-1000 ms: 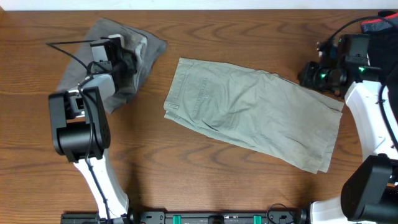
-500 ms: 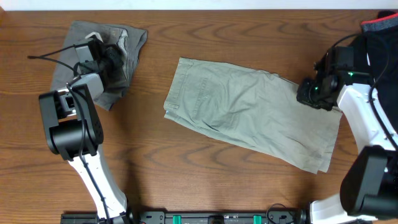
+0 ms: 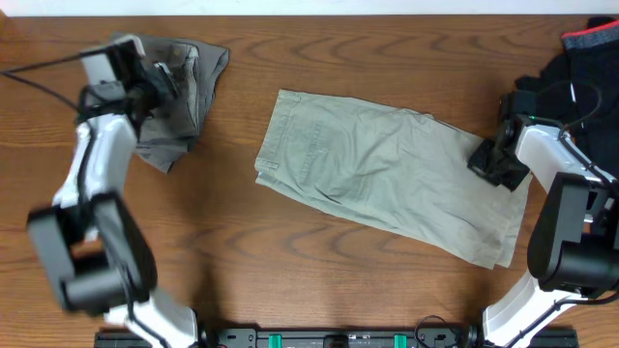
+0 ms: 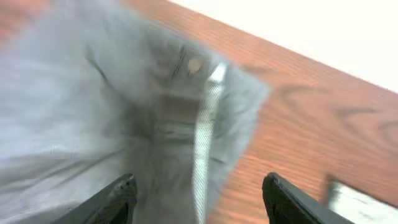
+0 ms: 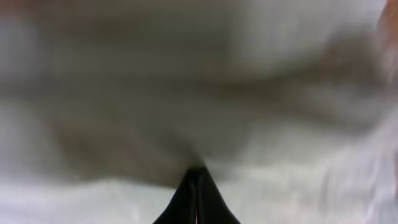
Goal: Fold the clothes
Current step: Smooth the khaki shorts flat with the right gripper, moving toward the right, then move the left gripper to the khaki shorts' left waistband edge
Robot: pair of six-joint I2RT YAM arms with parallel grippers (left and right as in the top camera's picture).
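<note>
The left arm [image 3: 92, 179] reaches far forward, its wrist turned inward, and the left gripper [image 4: 202, 202] has its fingers [image 4: 121, 198] spread wide. The right arm [image 3: 546, 155] folds inward, and the right gripper [image 3: 491, 162] points down with its tips pressed together.

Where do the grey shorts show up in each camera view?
Overhead: grey shorts crumpled at the upper left.
Left wrist: they fill the left and centre.
Right wrist: not in it; only blurred khaki trousers.
Shared landmark: the wooden table just right of the shorts, also in the left wrist view.
</note>
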